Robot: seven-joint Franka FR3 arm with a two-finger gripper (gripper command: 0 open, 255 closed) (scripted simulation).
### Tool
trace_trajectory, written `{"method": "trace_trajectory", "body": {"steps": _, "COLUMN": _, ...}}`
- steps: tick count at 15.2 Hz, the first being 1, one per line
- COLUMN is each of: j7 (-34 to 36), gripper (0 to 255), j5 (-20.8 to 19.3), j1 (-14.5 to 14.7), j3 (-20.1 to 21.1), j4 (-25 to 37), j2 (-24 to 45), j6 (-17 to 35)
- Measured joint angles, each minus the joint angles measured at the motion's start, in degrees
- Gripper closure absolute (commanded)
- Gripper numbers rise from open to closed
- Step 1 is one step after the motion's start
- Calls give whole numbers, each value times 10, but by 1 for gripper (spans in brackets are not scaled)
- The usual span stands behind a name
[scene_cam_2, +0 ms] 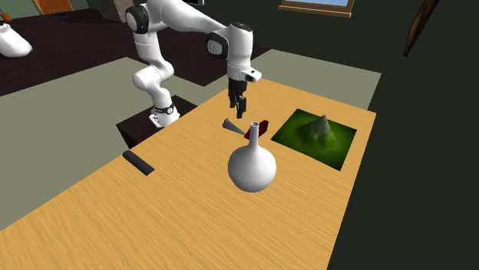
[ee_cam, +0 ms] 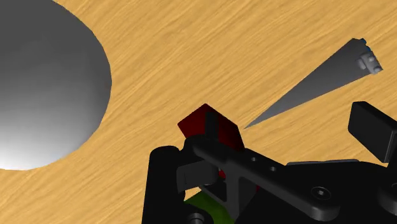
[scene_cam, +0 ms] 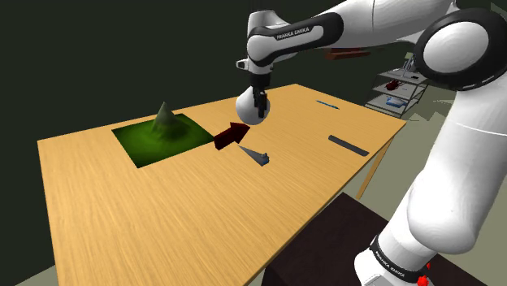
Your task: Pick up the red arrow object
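Here, gripper [scene_cam_2: 239,109] hovers near red arrow [scene_cam: 231,135] (jaws apart).

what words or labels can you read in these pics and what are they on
"FRANKA EMIKA": on the white arm, along the dark strip near its wrist, in the shoulder view.
Small white lettering on the base band low on the arm: too small to read.
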Motion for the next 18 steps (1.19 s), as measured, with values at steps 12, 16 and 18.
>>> {"method": "trace_trajectory", "body": {"steps": 12, "j7": -136, "gripper": 0, "j5": -12, "j1": 17, "j3": 35, "j4": 153, "j2": 182, "j6": 20}}
{"method": "trace_trajectory", "body": {"steps": 16, "j7": -134, "gripper": 0, "j5": -13, "j1": 18, "j3": 36, "j4": 141, "j2": 192, "j6": 43}}
{"method": "trace_trajectory", "body": {"steps": 18, "j7": -133, "gripper": 255, "j5": -13, "j1": 18, "j3": 36, "j4": 138, "j2": 193, "j6": 47}}
